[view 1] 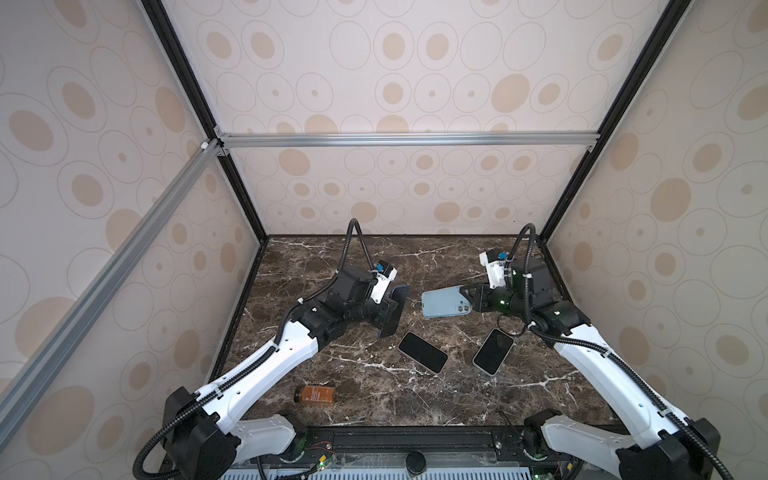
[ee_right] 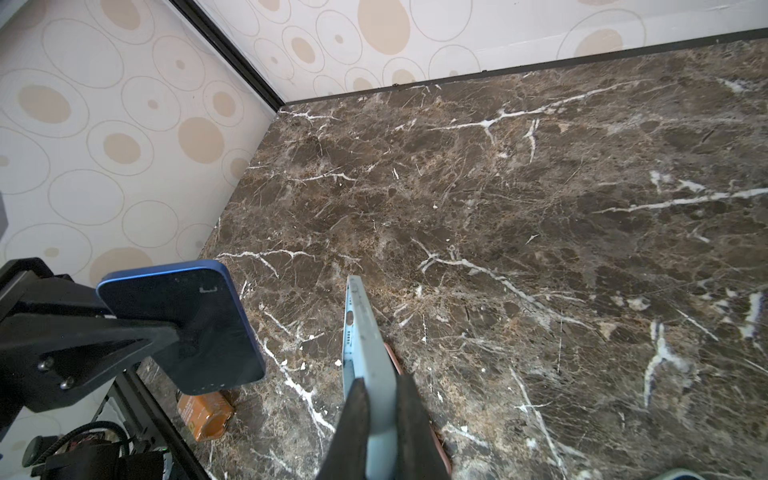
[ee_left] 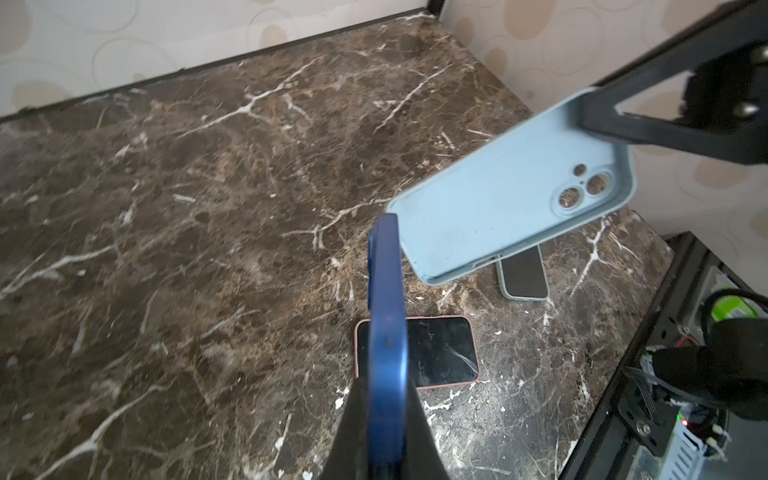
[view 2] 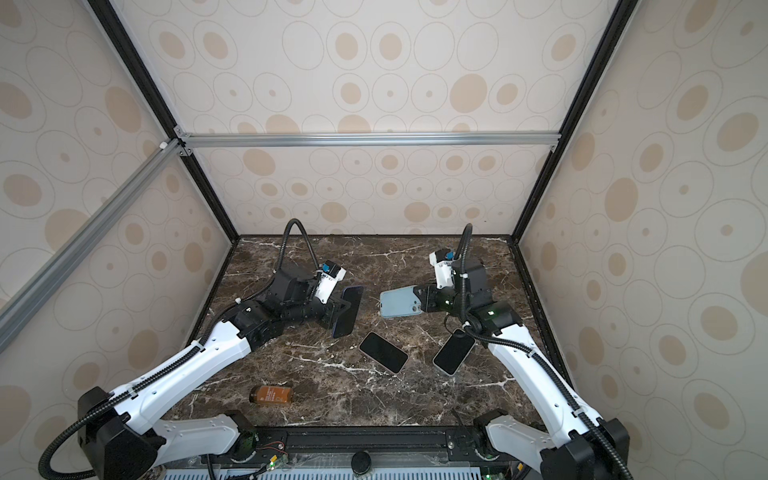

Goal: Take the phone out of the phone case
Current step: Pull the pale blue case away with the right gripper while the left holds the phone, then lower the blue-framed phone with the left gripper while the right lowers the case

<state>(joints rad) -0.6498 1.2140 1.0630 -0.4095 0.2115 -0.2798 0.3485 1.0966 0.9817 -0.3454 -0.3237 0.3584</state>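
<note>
Dark-blue-rimmed slab phone with black glass face [view 1: 395, 309]: out of its case, held in the air over the table's middle, tilted on edge. Left pincer [view 1: 385, 312] is clamped across its flat faces about midway along one long side.

Pale blue soft-looking phone case [ee_left: 511, 208]: empty, bare inside and camera cut-outs showing. Right pincer [view 1: 471, 301] is closed tight on its camera end. Case and phone are near each other but apart.

Handling, judged: phone is stiff, slick, fairly weighty and breakable if dropped, so grip across the faces and set it down low. Case is light and bendy and would flex under a hard pinch, so take it by the rim.

Flat on the brown marble-pattern table [view 1: 415, 257]: a pink-rimmed black-screen phone [view 1: 422, 352] and a white-rimmed black-screen phone [view 1: 493, 351]. An amber bottle on its side [view 1: 314, 394] lies well apart.

Hard to make out: phone's back is unseen. In the left wrist view it shows edge-on and covers part of the pink-rimmed phone. The case hides most of the white-rimmed one. Cannot tell whether those rims are cases. Bottle label unreadable.
</note>
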